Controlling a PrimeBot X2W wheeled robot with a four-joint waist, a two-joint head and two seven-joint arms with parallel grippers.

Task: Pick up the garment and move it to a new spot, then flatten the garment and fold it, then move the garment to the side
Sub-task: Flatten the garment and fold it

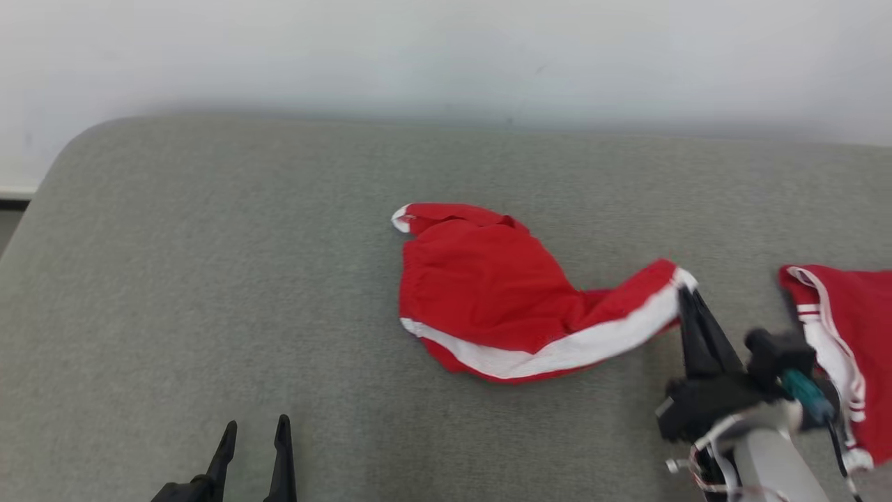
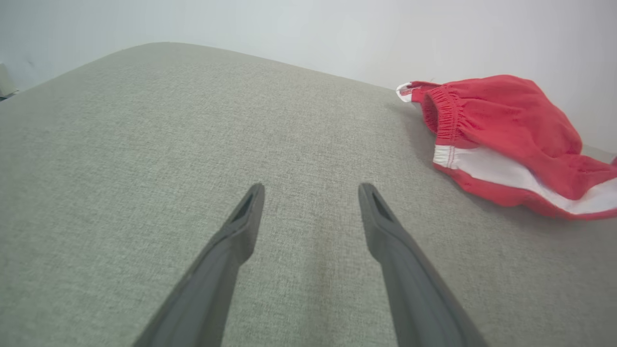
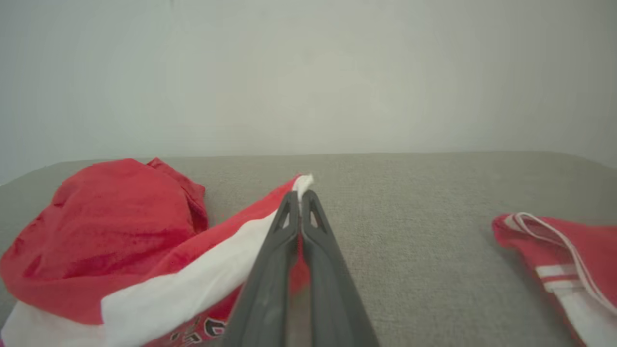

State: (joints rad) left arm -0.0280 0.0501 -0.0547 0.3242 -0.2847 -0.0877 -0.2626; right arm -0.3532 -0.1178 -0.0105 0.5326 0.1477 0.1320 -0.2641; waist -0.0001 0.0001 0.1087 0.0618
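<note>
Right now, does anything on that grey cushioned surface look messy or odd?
Yes. The red garment with a white stripe lies bunched up, not flat, in the middle of the grey fabric surface. One corner is stretched out, pinched in the right gripper. A second red-and-white garment lies apart, to its right.

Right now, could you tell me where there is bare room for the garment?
Left half of the surface, from its rounded edge to the red garment. Crowded right: the right tool pinching it, beside a second garment.
</note>
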